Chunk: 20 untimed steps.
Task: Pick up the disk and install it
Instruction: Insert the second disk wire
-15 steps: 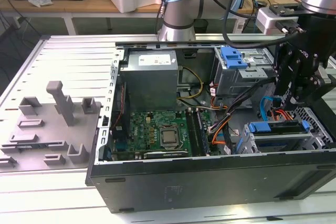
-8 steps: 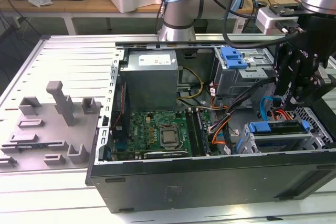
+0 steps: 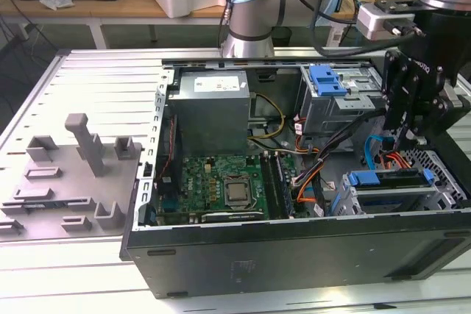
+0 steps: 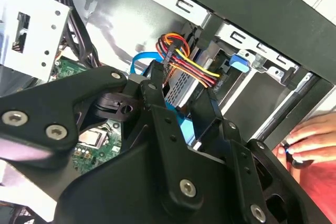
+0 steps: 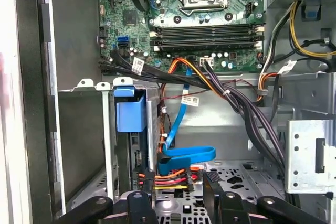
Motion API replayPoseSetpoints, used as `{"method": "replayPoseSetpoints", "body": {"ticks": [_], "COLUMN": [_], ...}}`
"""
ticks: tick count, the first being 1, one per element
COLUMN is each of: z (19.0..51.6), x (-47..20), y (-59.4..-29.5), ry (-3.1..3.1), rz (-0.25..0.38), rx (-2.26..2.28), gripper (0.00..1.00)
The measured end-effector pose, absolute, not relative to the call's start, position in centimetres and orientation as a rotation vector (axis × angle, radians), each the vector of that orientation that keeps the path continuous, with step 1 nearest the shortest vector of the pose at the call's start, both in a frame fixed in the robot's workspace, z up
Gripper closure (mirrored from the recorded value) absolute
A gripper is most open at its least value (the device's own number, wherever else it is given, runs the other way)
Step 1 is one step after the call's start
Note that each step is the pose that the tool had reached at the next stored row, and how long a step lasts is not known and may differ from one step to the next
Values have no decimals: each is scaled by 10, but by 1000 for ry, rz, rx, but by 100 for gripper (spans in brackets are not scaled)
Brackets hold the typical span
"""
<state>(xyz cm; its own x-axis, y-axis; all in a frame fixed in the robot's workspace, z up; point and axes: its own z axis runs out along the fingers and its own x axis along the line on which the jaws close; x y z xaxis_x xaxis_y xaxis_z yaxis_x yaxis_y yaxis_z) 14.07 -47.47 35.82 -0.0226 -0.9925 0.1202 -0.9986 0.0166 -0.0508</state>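
The disk lies flat in the low metal bay at the front corner of the open computer case, on the exterior view's right. A blue carrier rail runs along its top edge. My black gripper hangs just above it, open. In the second wrist view the disk's silver body shows between the two fingers of the gripper, with an orange, yellow and red cable bundle running to it. In the first wrist view the gripper straddles the same cable plug. I cannot tell whether the fingers touch the disk.
A taller drive bay with a blue latch stands behind the gripper. The motherboard, the power supply and loose black cables fill the case. A blue data cable hangs near the bay. A person's hand rests outside the case wall.
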Motion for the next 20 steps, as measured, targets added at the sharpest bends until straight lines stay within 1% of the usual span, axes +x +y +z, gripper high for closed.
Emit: {"method": "replayPoseSetpoints", "body": {"ticks": [2, 17, 18, 19, 20], "z": [361, 360, 360, 360, 360], "x": [139, 128, 127, 127, 126], "y": [-470, -465, -465, -465, -465], "ry": [-2176, -2132, -2130, -2128, -2126], "rz": [229, 306, 309, 313, 315], "rx": [2136, 2097, 2095, 2093, 2092], "gripper": [51, 51, 53, 60, 60]}}
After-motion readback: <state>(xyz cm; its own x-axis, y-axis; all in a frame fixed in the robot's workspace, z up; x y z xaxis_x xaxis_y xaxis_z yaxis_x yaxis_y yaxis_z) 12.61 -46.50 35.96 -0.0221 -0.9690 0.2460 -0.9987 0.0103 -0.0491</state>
